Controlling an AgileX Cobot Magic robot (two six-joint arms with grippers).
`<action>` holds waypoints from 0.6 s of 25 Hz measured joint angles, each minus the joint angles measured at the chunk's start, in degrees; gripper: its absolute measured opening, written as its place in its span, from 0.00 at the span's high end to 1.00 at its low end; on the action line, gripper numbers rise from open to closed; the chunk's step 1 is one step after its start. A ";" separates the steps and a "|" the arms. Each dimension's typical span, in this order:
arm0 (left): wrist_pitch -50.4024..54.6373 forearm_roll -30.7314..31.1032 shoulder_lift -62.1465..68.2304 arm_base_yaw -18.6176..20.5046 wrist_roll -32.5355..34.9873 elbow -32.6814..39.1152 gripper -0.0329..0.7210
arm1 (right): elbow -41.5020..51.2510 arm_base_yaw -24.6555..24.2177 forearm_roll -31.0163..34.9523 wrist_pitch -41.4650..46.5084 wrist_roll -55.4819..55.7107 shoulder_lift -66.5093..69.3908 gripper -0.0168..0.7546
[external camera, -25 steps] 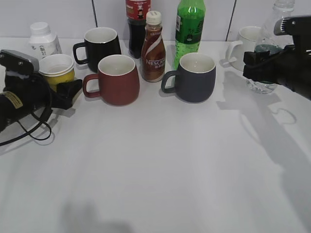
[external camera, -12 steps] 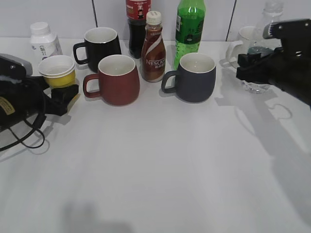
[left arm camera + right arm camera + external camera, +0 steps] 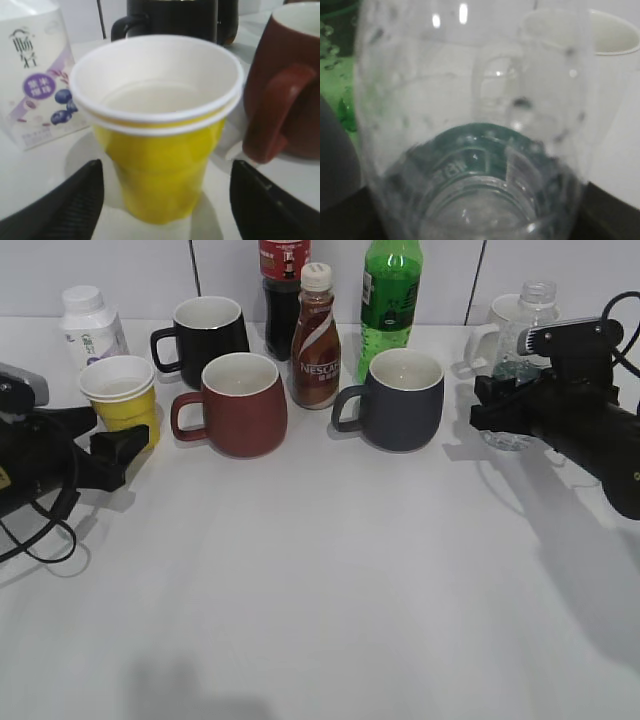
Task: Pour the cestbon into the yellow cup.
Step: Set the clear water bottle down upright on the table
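Left wrist view puts the left gripper [image 3: 162,200] wide open, its two dark fingers [image 3: 70,200] flanking the base of the yellow cup [image 3: 157,165] without touching it. The cup stands upright on the white table [image 3: 330,570], with pale liquid well up inside it. Behind it to one side is a white yogurt bottle [image 3: 30,75] with a blueberry label; on the other side is a red mug [image 3: 287,85], and a black mug [image 3: 172,20] is farther back.

At the table's far right, the right gripper [image 3: 500,410] is closed on the cestbon [image 3: 522,360], which stands upright and uncapped just in front of a white mug [image 3: 495,325]. Between the two arms stand a grey mug [image 3: 400,400], a Nescafe bottle [image 3: 316,340], a green bottle [image 3: 390,295] and a dark cola bottle [image 3: 282,290].
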 joint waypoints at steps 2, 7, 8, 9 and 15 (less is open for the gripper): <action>0.64 0.00 0.00 0.00 0.00 0.07 0.17 | -0.17 0.00 0.00 -0.49 0.01 0.31 0.38; 1.74 -0.04 -0.38 0.00 0.00 0.11 0.17 | -0.17 0.00 0.00 -0.57 0.13 0.37 0.27; 1.89 -0.04 -0.88 0.00 0.00 0.36 0.17 | 0.00 0.00 0.18 -0.57 0.13 0.37 0.22; 1.89 -0.11 -1.46 0.00 0.00 0.72 0.17 | 0.30 0.00 0.59 -0.57 0.13 0.37 0.18; 6.30 -0.68 -6.00 0.00 -1.52 3.66 0.17 | 3.28 0.00 1.41 -0.47 0.33 -0.30 0.12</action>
